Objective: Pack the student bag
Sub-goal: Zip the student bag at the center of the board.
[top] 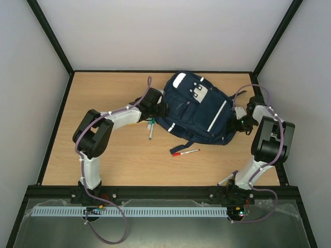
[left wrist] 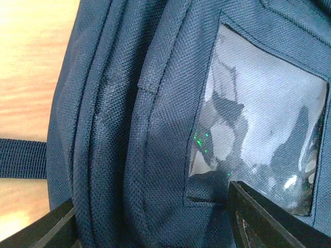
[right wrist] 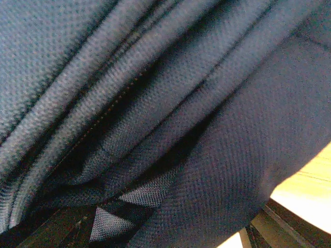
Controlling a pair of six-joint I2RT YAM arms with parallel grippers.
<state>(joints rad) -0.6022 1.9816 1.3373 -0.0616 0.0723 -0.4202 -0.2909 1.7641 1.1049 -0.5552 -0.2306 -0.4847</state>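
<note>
Marker beside student bag; red pen just in front.

robot lab cell: white panel walls, black frame, wooden table

Soft, even light from above on my table, only faint shadows there. Left wrist view sharp, pale glare on the clear window of the student bag; right wrist view dim, fabric blurred
</note>
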